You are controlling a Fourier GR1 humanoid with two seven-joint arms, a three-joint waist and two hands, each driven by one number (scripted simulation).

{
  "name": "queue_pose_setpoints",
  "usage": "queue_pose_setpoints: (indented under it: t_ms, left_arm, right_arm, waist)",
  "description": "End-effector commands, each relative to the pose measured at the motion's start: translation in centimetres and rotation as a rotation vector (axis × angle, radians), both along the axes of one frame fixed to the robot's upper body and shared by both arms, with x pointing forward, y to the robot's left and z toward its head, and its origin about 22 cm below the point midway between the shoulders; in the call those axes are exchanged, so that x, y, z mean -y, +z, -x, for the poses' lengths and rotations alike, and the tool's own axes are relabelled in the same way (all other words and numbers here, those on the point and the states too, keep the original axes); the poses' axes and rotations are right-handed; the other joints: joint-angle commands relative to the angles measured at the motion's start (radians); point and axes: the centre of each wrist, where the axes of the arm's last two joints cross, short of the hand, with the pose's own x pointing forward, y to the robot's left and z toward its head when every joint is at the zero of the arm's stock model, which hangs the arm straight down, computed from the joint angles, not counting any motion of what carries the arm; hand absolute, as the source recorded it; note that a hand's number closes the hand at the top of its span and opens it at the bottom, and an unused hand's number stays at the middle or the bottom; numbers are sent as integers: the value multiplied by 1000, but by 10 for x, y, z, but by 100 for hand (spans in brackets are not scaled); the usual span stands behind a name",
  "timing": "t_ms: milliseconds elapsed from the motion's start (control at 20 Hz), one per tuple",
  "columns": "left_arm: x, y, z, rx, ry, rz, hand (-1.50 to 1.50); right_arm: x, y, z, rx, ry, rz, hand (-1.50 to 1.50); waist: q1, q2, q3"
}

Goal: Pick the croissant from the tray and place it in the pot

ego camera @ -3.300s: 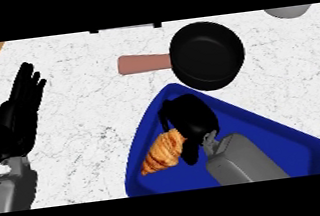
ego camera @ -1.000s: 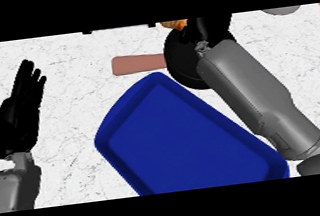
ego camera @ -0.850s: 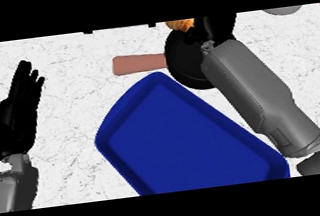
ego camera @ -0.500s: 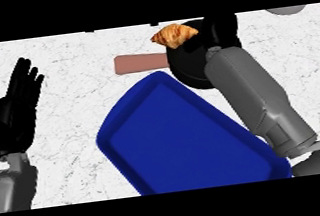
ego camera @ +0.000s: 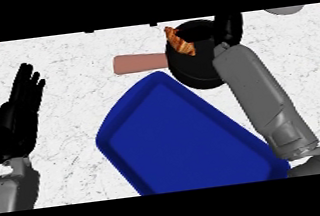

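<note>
Croissant [ego camera: 180,41] in the black pot [ego camera: 200,59], at its far-left rim, long axis near-far; just left of right hand [ego camera: 228,27], fingers seemingly released; left hand [ego camera: 21,112] open, resting far left.

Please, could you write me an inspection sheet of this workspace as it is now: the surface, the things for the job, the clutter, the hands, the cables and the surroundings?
Surface: white marbled counter; wooden strips at the far left and right corners.
Job's things: croissant at the left rim of the black pot, partly inside; blue tray holds nothing; the pot's brown handle points left.
Clutter: grey object at the far right edge, cut off, cannot tell what it is.
Hands: right hand over the pot's far right rim, apart from the croissant; left hand open, fingers up, resting at the left.
Cables: nothing seen.
Surroundings: dark shapes at the counter's far edge, unclear.
</note>
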Motion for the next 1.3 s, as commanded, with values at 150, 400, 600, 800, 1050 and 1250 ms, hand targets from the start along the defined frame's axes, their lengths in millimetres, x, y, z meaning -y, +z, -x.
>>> queue_pose_setpoints:
  t_ms: [150,400,600,800,1050,1250]
  left_arm:
    - [-18,-17,2,-11,17,-15,0]
    - [-9,-7,13,2,26,-15,0]
    - [-22,16,6,-2,35,-6,0]
    - [-2,12,14,-7,29,-5,0]
    - [-14,2,1,-13,44,1,0]
    - [-18,12,7,-14,28,-1,0]
  right_arm:
    - [49,14,-4,127,-1,-218,-150]
    - [95,-3,15,145,4,-235,-150]
    - [125,12,39,138,36,-224,-150]
    - [145,-4,67,110,44,-247,-150]
    - [168,-9,95,118,68,-230,-150]
    - [180,13,101,98,77,-237,-150]
  waist:
    - [-19,-6,-1]
    - [-28,-13,-2]
    - [-38,-17,-2]
    - [-34,-16,-2]
    - [-34,-13,-2]
    - [-29,-13,-2]
